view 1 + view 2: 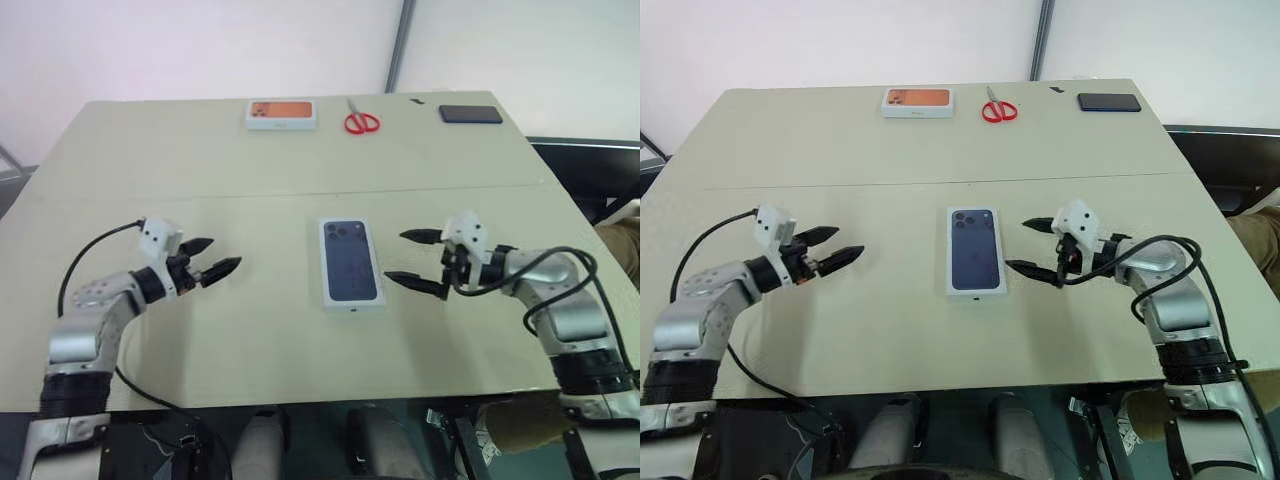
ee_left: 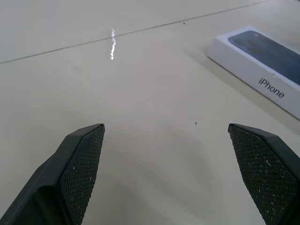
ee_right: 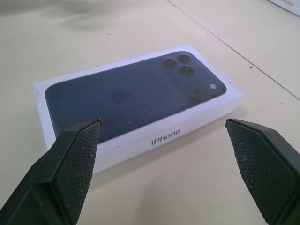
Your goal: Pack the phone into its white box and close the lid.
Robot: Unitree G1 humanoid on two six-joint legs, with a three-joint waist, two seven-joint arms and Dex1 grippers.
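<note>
Lid (image 1: 352,262) sits on the closed box, long axis near-far, between both grippers; right gripper (image 1: 418,262) nearer, left gripper (image 1: 212,257) well apart; both spread, empty.

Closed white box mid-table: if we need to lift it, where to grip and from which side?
Judgement: grip the white box across its two long side walls, near mid-length, coming from above. It lies flat with the lid on, so only the low sides offer pinch faces. The right gripper, open, is closest.
</note>
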